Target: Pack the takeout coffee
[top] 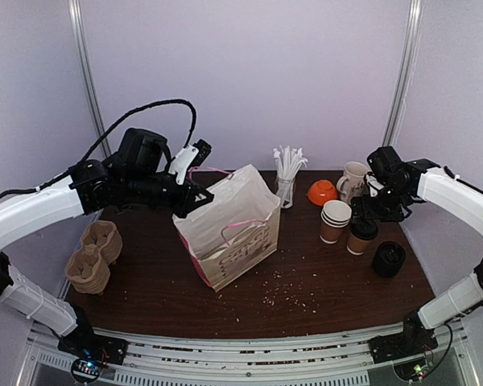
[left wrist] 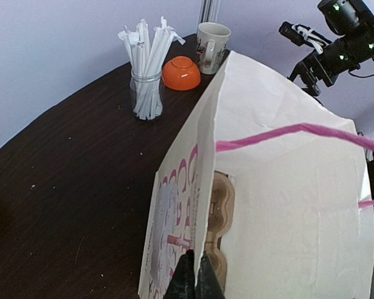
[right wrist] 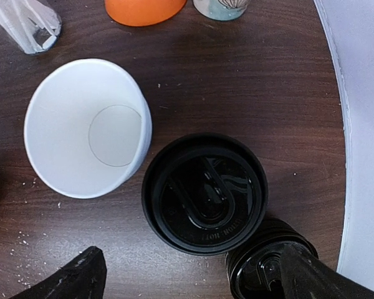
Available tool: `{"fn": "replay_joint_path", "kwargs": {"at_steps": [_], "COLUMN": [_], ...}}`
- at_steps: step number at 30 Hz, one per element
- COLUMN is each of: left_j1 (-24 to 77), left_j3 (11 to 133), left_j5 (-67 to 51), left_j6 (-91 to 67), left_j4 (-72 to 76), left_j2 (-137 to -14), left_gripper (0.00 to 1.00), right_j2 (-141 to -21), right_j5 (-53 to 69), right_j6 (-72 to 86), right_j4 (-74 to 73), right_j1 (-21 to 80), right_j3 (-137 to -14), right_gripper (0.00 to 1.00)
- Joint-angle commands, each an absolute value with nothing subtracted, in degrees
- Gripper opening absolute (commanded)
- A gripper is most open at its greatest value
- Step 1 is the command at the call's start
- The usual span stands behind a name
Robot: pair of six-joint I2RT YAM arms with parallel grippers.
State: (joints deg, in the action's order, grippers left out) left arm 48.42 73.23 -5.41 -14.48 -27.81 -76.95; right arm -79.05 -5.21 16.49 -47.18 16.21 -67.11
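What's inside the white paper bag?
A brown cardboard cup carrier shows inside the bag. The bag's walls cover the rest, so I can't tell what else is in there.

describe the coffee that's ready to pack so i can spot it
On the right side of the table, beyond the white paper bag, stands the takeout coffee. It is the only brown cup capped with a black lid; the open cups beside it have none.
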Motion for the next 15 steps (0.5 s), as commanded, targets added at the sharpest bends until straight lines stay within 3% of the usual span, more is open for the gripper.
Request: {"fn": "replay_joint_path", "kwargs": {"at_steps": [1,15], "left_j1": [48.43,48.43], "left_j3": [71.95,71.11], "left_j5": [-6.00,-5.82], "left_j6": [-13.90,-13.01], "left_j4": [-24.11,-24.13], "left_j2": [-77.01,-77.16], "left_gripper": [0.00,0.00], "right_j2": [-80.18,-85.85], "right_j5": [-3.78,-2.36], "right_j6": [15.66,15.10], "right_j4": [-45.99,-43.32], "right_j1": [14.05,12.31], "right_j3": [-66.15,-65.32], "right_gripper": [1.00,1.00]}}
